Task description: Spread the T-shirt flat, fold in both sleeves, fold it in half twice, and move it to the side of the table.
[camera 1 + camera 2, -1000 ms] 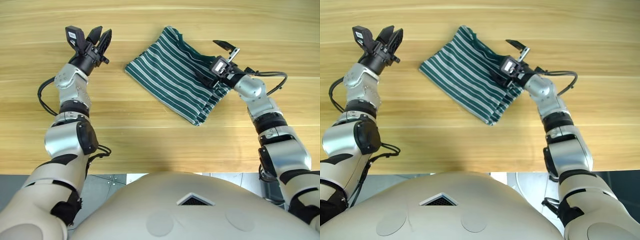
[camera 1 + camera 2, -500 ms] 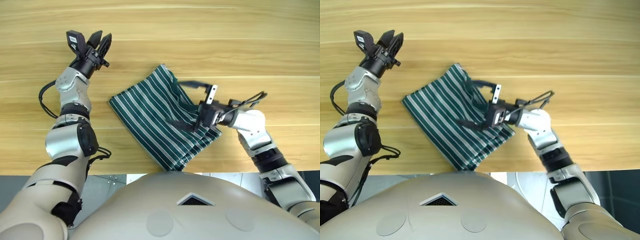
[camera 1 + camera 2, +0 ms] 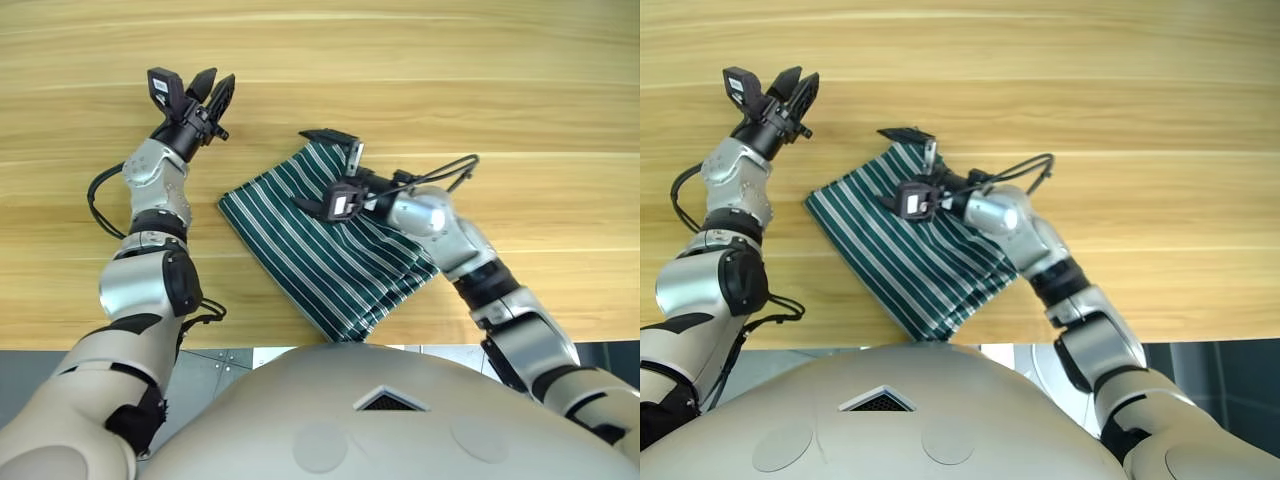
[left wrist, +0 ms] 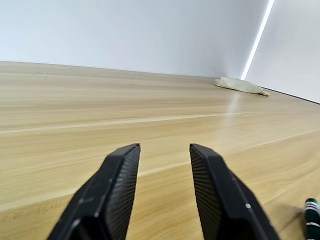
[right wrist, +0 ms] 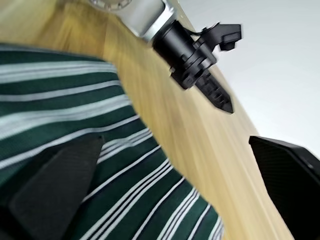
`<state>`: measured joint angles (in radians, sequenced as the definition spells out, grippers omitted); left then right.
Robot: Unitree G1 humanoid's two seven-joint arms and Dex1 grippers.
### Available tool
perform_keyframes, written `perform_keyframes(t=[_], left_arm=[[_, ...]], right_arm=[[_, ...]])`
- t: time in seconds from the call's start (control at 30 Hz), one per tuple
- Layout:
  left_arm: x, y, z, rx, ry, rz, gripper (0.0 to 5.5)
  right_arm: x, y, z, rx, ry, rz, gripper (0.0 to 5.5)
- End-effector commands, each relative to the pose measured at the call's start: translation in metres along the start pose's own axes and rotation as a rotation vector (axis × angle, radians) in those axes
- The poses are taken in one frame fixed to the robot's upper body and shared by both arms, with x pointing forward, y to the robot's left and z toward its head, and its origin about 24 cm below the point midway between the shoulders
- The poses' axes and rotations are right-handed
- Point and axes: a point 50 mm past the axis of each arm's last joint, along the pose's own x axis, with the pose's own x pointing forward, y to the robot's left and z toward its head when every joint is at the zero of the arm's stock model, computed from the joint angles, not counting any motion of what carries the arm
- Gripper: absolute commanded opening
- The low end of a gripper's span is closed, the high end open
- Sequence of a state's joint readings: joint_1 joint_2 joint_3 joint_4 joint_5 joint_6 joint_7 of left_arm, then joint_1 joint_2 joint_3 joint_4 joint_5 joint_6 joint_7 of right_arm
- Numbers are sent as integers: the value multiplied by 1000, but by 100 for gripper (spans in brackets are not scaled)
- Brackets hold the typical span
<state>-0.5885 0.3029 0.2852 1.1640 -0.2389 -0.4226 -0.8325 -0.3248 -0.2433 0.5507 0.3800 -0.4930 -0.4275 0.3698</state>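
Observation:
The T-shirt (image 3: 325, 250), green with white stripes, lies folded into a compact rectangle near the table's front edge, one corner reaching that edge. My right gripper (image 3: 318, 172) hovers open over the shirt's far corner, one finger above it and the other low against the cloth; the right wrist view shows the striped fabric (image 5: 75, 165) beneath its spread fingers (image 5: 55, 185). My left gripper (image 3: 213, 88) is raised over bare wood to the left of the shirt, open and holding nothing, its fingers (image 4: 120, 170) apart in the left wrist view.
The wooden table (image 3: 500, 80) stretches wide beyond and to both sides of the shirt. Its front edge (image 3: 250, 347) runs just before the shirt's near corner. A small pale object (image 4: 242, 85) lies far off on the tabletop.
The shirt slid toward the table's front edge along with my right gripper. That gripper then swung left across the cloth to its far corner. My left arm barely moved.

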Motion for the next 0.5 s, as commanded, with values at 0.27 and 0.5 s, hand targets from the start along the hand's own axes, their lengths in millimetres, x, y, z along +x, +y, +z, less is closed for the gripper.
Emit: perform_keyframes(t=[0.27, 0.5], left_arm=[[1, -6, -3, 7, 1, -21, 184], [1, -10, -5, 16, -5, -43, 184]], right_arm=[[4, -19, -88, 5, 536, -344, 536], [9, -28, -83, 216, 493, -458, 536]])
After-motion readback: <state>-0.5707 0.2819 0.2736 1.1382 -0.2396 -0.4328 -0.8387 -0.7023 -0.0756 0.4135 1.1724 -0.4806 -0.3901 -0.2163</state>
